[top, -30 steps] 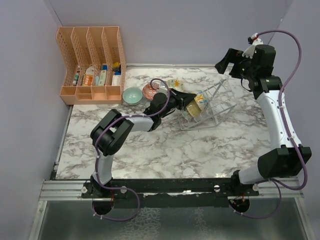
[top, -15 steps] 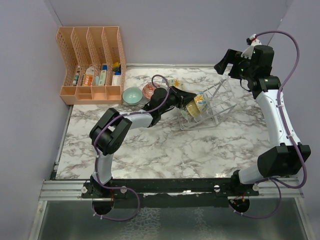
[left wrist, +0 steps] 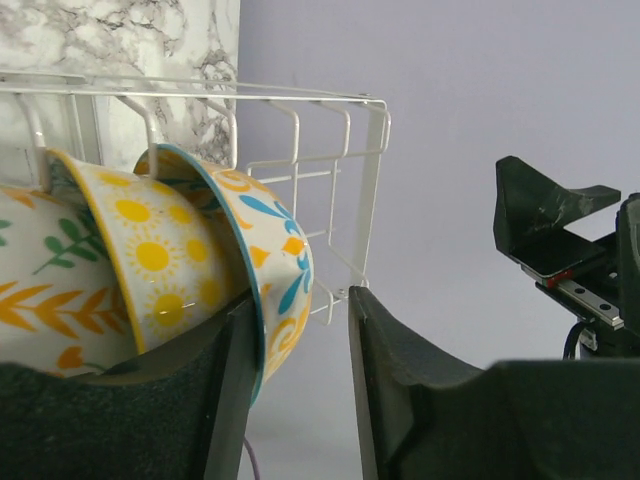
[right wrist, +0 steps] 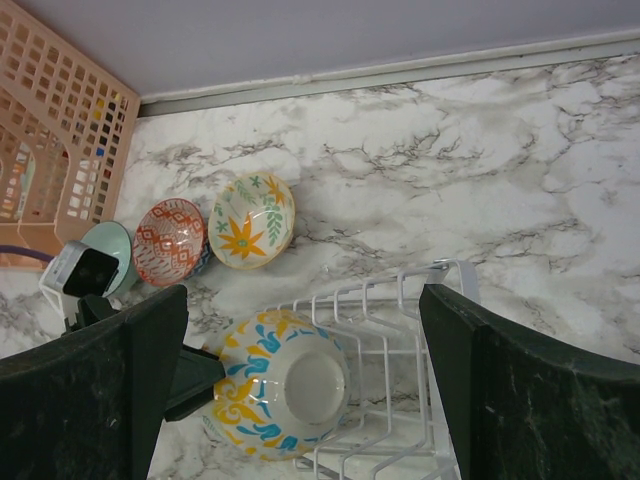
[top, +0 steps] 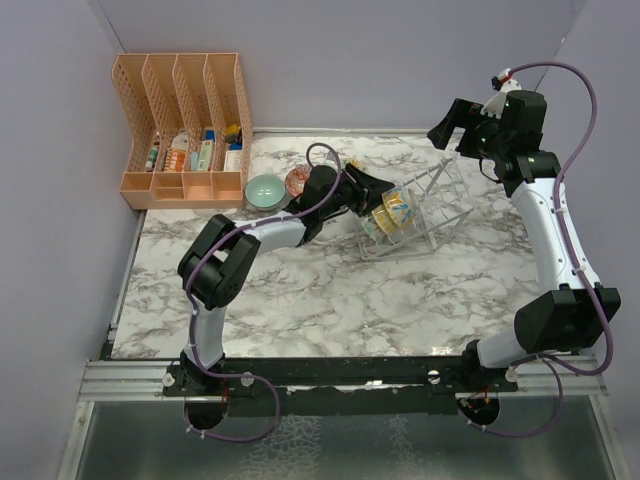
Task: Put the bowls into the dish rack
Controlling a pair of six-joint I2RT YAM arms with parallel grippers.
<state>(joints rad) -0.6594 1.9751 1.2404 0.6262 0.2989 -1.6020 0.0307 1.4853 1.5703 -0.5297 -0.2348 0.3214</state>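
Left wrist view: the left gripper [left wrist: 300, 300] is open a little, with the rim of a blue and orange bowl [left wrist: 280, 240] between its fingers. One finger touches the bowl, the other shows a gap; this bowl stands on its edge in the dish rack [left wrist: 366, 150], right beside a sunny yellow bowl [left wrist: 150, 260]; the right gripper [top: 455, 128] hangs wide open over the rack, holding nothing; a teal bowl [top: 264, 190] and a red bowl [top: 299, 181] sit side by side on the table [top: 300, 300].
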